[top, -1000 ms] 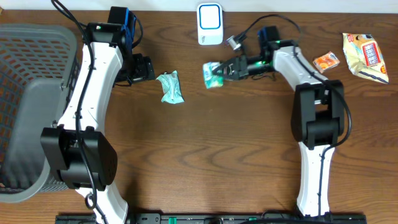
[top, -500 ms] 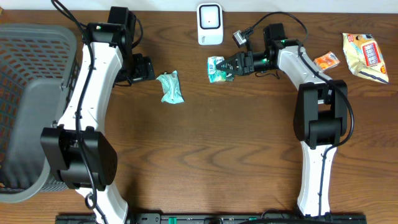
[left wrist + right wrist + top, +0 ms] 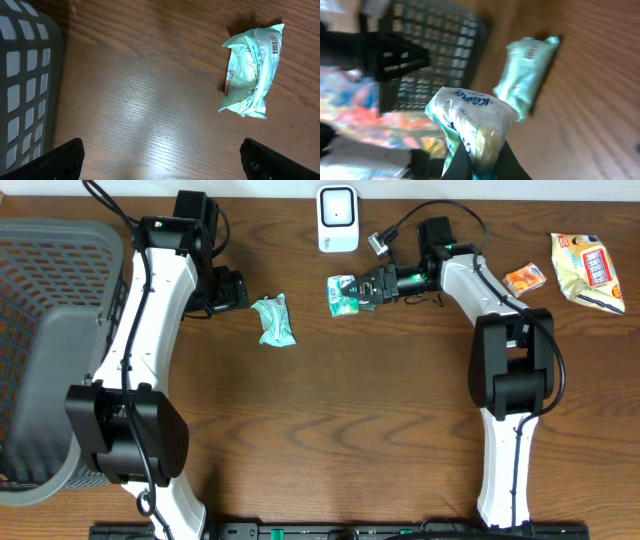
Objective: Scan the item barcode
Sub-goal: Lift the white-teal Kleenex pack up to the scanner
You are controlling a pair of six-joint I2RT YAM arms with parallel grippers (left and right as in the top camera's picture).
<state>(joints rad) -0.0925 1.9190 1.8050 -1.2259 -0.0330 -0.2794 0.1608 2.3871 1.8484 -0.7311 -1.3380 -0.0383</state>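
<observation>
Near the right pincer — pinching a tissue pkt — sits the scanner; it should turn the barcode to the scanner's face w/ a firm grip. Left pincer spread.

We see a brown, wood-grained worktop, a grey lattice basket, a mint-green packet, a white-and-green pouch with blue lettering, and a white scanner with a blue panel
</observation>
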